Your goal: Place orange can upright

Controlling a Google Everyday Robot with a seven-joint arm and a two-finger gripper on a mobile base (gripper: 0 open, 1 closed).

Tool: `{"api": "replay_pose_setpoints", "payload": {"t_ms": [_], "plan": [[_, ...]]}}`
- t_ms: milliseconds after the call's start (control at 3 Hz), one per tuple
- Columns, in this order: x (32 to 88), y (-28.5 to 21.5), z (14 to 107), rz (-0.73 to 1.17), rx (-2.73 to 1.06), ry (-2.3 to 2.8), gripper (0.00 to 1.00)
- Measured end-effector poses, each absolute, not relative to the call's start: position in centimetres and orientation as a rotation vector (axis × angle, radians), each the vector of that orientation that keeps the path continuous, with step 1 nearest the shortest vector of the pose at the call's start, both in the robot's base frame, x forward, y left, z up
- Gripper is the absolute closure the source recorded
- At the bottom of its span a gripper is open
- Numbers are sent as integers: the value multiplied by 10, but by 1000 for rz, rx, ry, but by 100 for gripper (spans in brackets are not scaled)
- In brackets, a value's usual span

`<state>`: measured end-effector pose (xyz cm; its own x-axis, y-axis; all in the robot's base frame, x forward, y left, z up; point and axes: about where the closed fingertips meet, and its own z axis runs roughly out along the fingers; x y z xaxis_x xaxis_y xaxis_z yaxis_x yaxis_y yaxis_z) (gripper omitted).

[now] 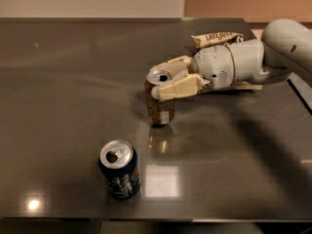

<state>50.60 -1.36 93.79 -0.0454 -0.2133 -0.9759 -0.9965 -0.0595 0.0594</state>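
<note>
The orange can (160, 108) stands upright on the dark table (68, 82), near the middle, its silver top facing up. My gripper (156, 83) reaches in from the right and is level with the can's top. One cream finger (170, 65) lies behind the rim and the other (178, 87) in front of it, both pressed against the can. The can's base rests on the table surface.
A dark blue can (120, 172) stands upright at the front, left of the orange can. A chip bag (217, 37) lies at the back right, behind my arm (253, 57). The table's right edge (300, 89) runs close to the arm.
</note>
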Motion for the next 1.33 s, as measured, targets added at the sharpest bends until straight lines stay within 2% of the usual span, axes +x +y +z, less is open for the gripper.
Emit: {"api": "replay_pose_setpoints", "payload": {"t_ms": [333, 1333], "plan": [[510, -13, 936, 1216, -1342, 1341, 82], [512, -13, 923, 1237, -1306, 1318, 13]]}}
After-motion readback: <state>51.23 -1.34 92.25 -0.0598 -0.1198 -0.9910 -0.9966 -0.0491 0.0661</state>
